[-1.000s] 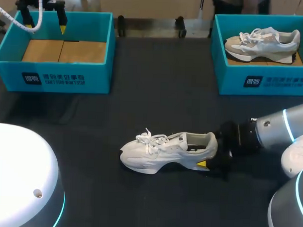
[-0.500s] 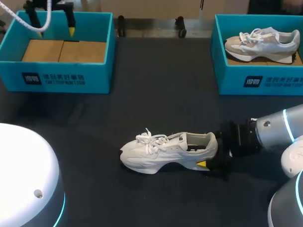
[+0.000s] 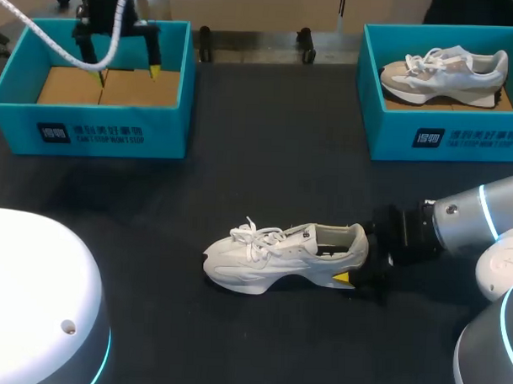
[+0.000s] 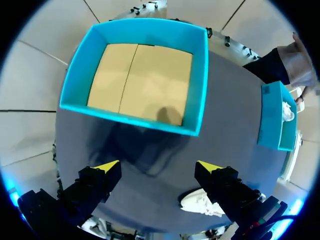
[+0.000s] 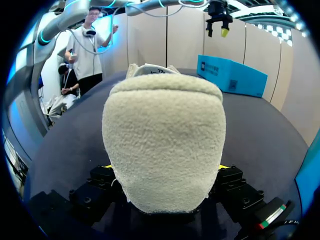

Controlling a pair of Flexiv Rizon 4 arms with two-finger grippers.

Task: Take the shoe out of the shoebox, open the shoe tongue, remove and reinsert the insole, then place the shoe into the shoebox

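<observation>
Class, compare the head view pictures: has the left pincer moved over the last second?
Yes. The left pincer has swung rightward above the left shoebox, from near the box's back left corner towards its right wall.

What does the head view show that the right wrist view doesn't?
Only the head view: the second shoe in the right box, and the whole length of the white shoe. Only the right wrist view: the fuzzy heel up close, with the right hand gripping it from both sides. Both: the white shoe, the left box and the left hand open above it.
</observation>
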